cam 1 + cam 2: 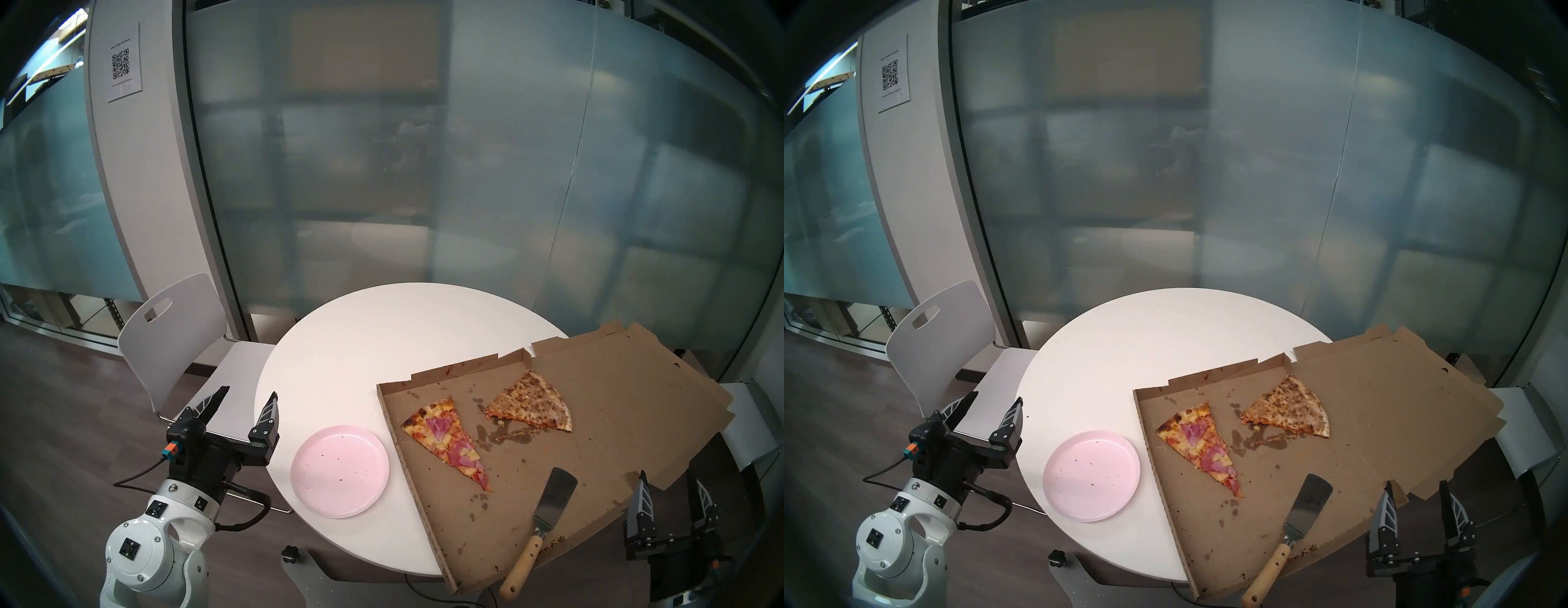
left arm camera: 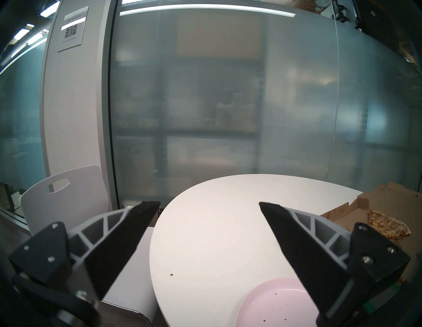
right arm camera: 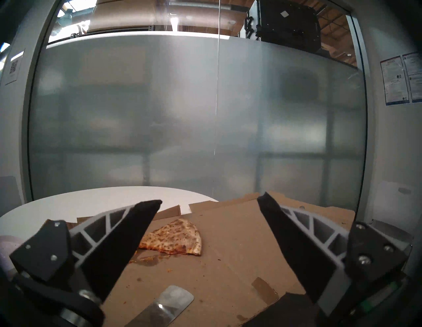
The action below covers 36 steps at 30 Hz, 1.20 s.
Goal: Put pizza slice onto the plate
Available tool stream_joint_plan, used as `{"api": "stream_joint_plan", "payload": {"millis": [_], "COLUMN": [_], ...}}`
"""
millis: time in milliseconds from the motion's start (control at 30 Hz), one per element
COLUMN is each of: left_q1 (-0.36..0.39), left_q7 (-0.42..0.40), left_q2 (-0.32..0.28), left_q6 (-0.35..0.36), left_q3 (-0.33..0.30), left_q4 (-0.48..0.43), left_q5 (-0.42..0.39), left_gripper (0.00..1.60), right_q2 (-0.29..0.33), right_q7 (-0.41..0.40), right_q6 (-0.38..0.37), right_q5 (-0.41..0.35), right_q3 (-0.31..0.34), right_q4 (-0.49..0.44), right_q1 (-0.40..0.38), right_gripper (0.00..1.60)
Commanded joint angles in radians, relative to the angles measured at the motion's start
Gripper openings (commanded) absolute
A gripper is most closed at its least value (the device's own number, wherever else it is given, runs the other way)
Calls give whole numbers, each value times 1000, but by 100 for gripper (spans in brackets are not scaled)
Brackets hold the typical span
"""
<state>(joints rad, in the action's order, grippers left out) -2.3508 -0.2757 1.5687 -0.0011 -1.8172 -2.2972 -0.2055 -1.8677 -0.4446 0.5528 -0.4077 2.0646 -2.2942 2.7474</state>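
While both arms hang off the near side of the round white bench (image 1: 382,331), neither one touches anything. Off the near left edge, the left gripper (image 1: 248,392) has its fingers (image 1: 268,414) spread wide with nothing between them, pointing away over the bench's left edge. Off the near right edge, the right gripper (image 1: 670,479) likewise holds its fingers (image 1: 640,496) parted and empty, just beside the near right corner of the open pizza box (image 1: 615,403).

Nearest on the bench, a spatula (image 1: 539,526) lies in the box, its wooden handle sticking out over the box's near wall and its metal blade pointing toward the far edge. To the left of the box, close to the near left edge, sits the plate (image 1: 339,471), pale pink, bare but for a few dark crumbs, its right rim just beside the box's left wall.

Farther in, the pizza slice (image 1: 445,439) with ham and pineapple lies flat on the box floor beside that left wall, its tip pointing toward the near edge and its crust toward the far edge. Beyond it to the right, a browned, speckled slice (image 1: 532,403) rests in the box, well apart from the first. A white chair (image 1: 169,339) stands beyond the bench's left edge.
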Motion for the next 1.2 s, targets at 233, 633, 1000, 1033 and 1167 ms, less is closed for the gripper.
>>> {"api": "stream_joint_plan", "payload": {"millis": [233, 633, 1000, 1033, 1167], "left_q1": [-2, -39, -21, -17, -20], "left_q7": [-1, -147, -324, -348, -428], "left_q2": [0, -80, -200, -221, -267], "left_q6": [-4, -13, 59, 80, 123], "left_q3": [0, 4, 54, 53, 54], "left_q4": [-26, -47, -104, -111, -138], "left_q5": [0, -53, -35, -34, -7], "left_gripper": [160, 160, 160, 160, 160], "right_q2": [180, 158, 132, 130, 125], "right_q7": [-46, -126, -176, -179, -191], "right_q6": [-53, 2, 47, 49, 58], "right_q5": [-118, -178, -220, -223, -234], "right_q3": [31, 26, 32, 33, 39], "right_q4": [30, 48, 42, 41, 44], "right_q1": [-186, -132, -74, -70, -59], "right_gripper": [160, 160, 160, 160, 160]}}
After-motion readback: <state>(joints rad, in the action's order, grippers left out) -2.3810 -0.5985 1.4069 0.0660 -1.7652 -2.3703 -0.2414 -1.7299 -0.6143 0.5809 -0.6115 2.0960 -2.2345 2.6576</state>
